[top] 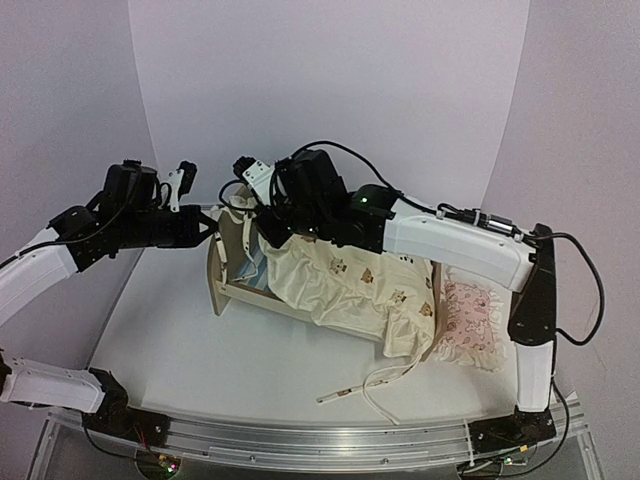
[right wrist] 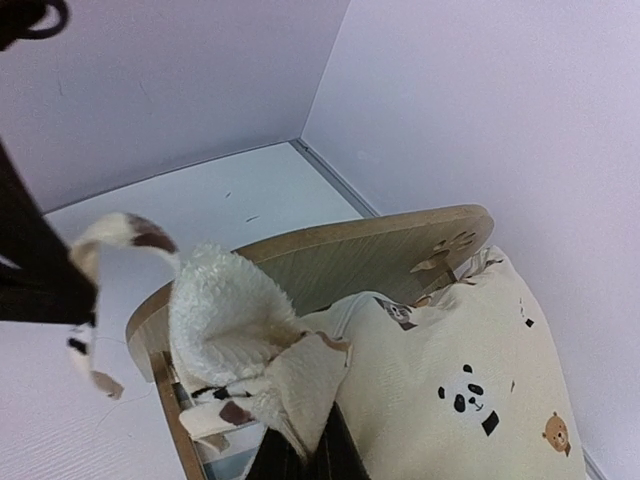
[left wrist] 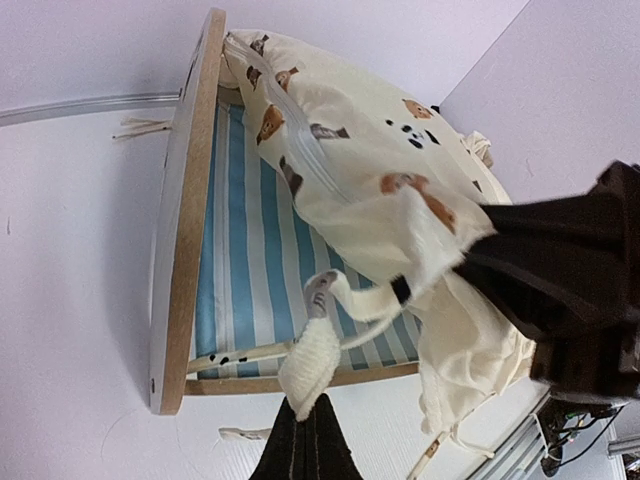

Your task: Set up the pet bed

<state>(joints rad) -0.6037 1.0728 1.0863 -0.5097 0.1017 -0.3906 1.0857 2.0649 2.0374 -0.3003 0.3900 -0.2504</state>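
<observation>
Pet bed (top: 218, 280): light-wood frame, blue-and-white striped base, standing on the table (top: 180, 340) under a cream animal-print cushion (top: 340, 280). Left jaws pinch a thin cushion tie and right jaws pinch a fleecy cushion corner beside the headboard (right wrist: 340, 255).

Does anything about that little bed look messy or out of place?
Yes. The cream cushion lies rumpled and skewed on the pet bed, spilling over one end, its ties trailing on the table. The pink pillow sits outside the bed.
</observation>
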